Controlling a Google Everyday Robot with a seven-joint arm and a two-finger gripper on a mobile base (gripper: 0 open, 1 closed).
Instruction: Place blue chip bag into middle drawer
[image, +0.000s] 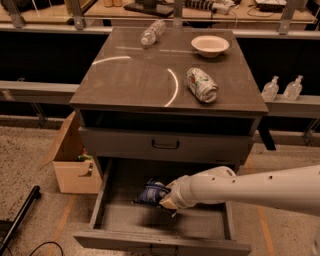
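Blue chip bag (151, 192) lay crumpled inside the pulled-out middle drawer (160, 242), toward its back and left of centre, just above the drawer floor. The gripper (166, 200) had reached into the drawer from the right at the end of the white arm (250, 187); its jaws were closed on the bag's right end. The grey drawer front (125, 142) above was shut. On the cabinet's surface (135, 75) were a crushed white-green can (202, 85), a pale bowl (210, 45) and a plastic bottle (152, 32) on its side. A cardboard box (75, 175) stood on the floor, left of the cabinet.
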